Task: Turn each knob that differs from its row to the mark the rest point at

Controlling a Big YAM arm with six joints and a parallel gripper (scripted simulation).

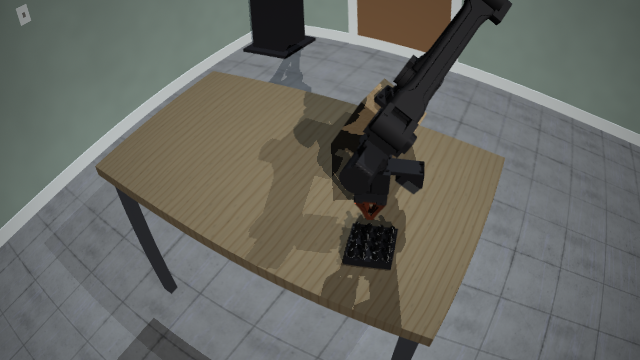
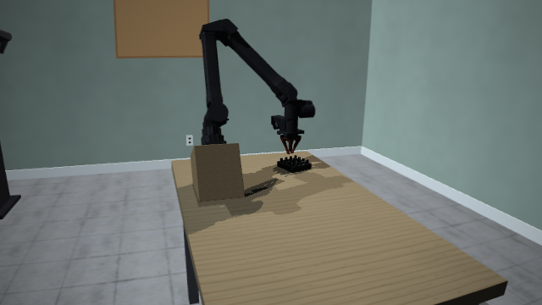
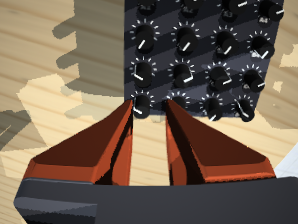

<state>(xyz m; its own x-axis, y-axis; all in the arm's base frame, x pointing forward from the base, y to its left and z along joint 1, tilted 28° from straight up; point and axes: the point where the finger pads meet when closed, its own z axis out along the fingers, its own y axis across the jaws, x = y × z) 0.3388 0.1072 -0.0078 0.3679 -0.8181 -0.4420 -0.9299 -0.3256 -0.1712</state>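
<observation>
The black knob box (image 1: 370,246) (image 2: 294,166) stands on the table. In the wrist view its rear row is partly cut off at the top. My gripper (image 1: 370,218) (image 2: 290,152) (image 3: 149,109) is slightly open and empty, above the front row. Knob D1 (image 3: 142,105) shows between the fingertips, its line toward the upper left; D2 is mostly hidden by the right fingertip. In row C, the line of C1 (image 3: 144,71) points left, those of C2 (image 3: 181,73), C3 and C4 right. In row B, B1 to B3 point lower left, B4 (image 3: 261,47) lower right.
The table (image 1: 200,140) (image 2: 339,237) carries a wooden block (image 2: 218,171) in front of the arm's base. Neighbouring knobs stand close around D1. Shadows of the arm fall across the table and box.
</observation>
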